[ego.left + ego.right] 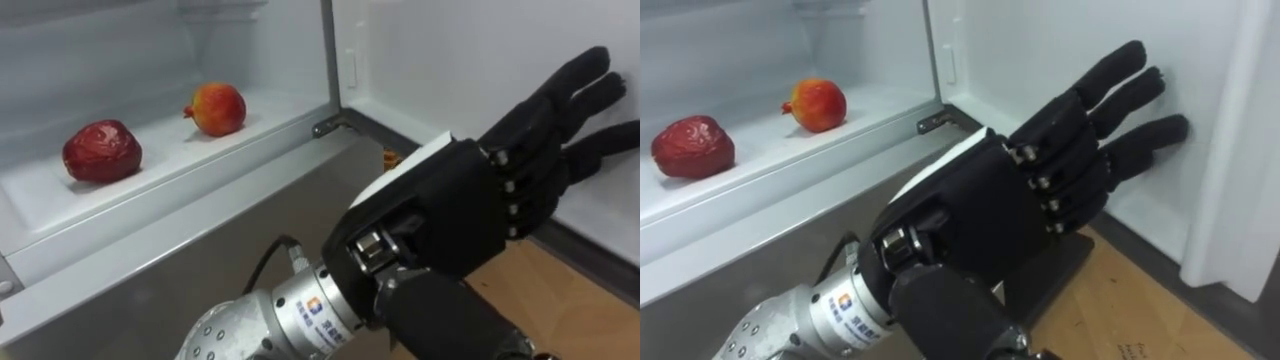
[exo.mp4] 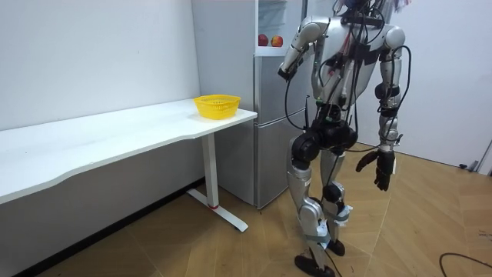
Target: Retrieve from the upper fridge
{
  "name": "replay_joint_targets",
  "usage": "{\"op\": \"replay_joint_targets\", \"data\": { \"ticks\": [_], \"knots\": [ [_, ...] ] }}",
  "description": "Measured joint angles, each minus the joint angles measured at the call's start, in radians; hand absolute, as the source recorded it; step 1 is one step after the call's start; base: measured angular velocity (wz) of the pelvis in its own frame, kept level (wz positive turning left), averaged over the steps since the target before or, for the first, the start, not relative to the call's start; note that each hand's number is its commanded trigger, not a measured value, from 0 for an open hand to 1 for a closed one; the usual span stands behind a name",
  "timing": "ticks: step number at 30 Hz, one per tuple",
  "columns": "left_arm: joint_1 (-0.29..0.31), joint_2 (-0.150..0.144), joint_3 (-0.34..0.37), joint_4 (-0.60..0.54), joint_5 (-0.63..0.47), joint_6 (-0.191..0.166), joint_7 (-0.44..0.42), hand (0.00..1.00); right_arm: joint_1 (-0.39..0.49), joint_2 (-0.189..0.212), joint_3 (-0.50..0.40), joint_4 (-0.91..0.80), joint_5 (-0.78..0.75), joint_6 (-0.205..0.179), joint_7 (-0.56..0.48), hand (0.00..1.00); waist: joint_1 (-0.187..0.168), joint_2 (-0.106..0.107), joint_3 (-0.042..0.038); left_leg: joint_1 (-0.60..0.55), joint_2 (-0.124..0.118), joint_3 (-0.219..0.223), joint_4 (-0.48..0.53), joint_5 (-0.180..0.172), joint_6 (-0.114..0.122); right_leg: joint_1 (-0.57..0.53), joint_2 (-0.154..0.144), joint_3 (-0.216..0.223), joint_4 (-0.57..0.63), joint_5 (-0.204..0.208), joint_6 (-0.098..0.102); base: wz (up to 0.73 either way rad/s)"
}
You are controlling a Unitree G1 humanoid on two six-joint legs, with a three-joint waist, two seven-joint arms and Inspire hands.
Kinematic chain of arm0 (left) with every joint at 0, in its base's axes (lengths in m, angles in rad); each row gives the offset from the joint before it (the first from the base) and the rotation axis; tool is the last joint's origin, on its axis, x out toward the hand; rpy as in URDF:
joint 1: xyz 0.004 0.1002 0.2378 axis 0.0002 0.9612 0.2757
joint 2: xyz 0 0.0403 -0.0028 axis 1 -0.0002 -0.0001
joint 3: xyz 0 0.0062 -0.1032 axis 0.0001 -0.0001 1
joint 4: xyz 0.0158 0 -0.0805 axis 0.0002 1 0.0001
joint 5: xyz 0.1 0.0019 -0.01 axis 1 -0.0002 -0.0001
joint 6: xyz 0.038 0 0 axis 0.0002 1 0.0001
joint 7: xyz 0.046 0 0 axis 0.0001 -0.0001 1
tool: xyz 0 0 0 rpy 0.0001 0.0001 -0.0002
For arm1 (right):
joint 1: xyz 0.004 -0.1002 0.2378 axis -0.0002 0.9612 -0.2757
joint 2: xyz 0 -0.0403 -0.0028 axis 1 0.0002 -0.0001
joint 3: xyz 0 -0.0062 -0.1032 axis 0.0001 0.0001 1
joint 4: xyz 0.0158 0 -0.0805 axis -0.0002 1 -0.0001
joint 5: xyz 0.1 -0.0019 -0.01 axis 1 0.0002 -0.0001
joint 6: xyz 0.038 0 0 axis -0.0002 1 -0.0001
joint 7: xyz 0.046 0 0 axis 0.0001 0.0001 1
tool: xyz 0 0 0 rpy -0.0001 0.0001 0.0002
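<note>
1. The left hand [image 1: 440, 210] fills the lower right of the eye views. Its palm faces the camera, and its fingers are straight, slightly spread and closed on nothing.
2. Its fingertips [image 1: 1160, 130] reach up and right toward the white inner face of the open fridge door [image 1: 480, 60]. Whether they touch it cannot be told.
3. Two fruits lie on the white shelf [image 1: 60, 205] of the upper fridge, in the upper left of the frame and well apart from the hand.
4. The dark red wrinkled fruit [image 1: 102, 151] sits nearer the left edge. The red-orange fruit [image 1: 216, 108] sits farther back and to the right, apart from it.
5. The shelf's left end is cut off by the frame edge.
6. A small orange thing [image 1: 392, 157] peeks out just above the hand, mostly hidden behind it and too small to identify.
7. In the room view the robot stands upright on the wooden floor [image 2: 430, 231], close before the grey fridge [image 2: 269, 146], with its left arm raised toward the open upper compartment.
8. The right hand [image 2: 380, 165] hangs low at the robot's side toward the room view's right. It is too small there to tell how it is held.
9. At the room view's left, a yellow basket [image 2: 217, 105] stands on the end of the white table [image 2: 115, 131] nearest the fridge.
</note>
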Motion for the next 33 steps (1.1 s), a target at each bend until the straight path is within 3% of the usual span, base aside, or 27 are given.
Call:
{"op": "replay_joint_targets", "data": {
  "ticks": [16,22,26,31,33],
  "knots": [
    [-0.001,0.006,-0.001,0.020,-0.001,0.026,0.019,0.00,-0.020,-0.009,0.000,-0.043,0.000,0.022,-0.001,0.00,0.005,-0.002,0.0006,-0.013,0.002,-0.006,-0.006,0.000,0.000,-0.014,0.001,-0.003,0.000,0.000,0.000,0.00],
    [-0.004,0.009,0.018,0.014,-0.002,0.026,0.045,0.00,-0.033,-0.009,-0.001,-0.042,-0.013,0.018,-0.001,0.00,0.010,-0.009,0.0039,-0.023,0.007,-0.031,-0.006,0.000,-0.001,-0.013,-0.006,-0.041,0.000,0.000,0.000,0.15],
    [-0.004,-0.001,0.101,-0.052,-0.004,0.024,0.066,0.00,-0.041,-0.007,-0.001,-0.029,-0.016,0.004,-0.004,0.00,0.035,-0.016,0.0063,-0.037,0.003,-0.080,-0.006,0.002,-0.004,-0.013,-0.012,-0.072,0.001,0.000,-0.001,0.22],
    [-0.004,0.009,0.238,-0.201,-0.060,-0.020,0.123,0.00,-0.036,0.007,-0.003,-0.015,-0.027,-0.017,-0.014,0.00,0.104,-0.041,-0.0003,-0.039,-0.002,-0.116,-0.008,0.005,-0.010,-0.011,-0.015,-0.103,0.001,-0.001,-0.005,0.19],
    [-0.004,0.016,0.300,-0.254,-0.114,-0.046,0.147,0.00,-0.023,0.011,-0.001,-0.021,-0.058,-0.019,-0.023,0.00,0.156,-0.049,-0.0053,-0.036,-0.001,-0.127,-0.008,0.006,-0.011,-0.004,-0.016,-0.116,0.000,-0.001,-0.006,0.16]
  ]
}}
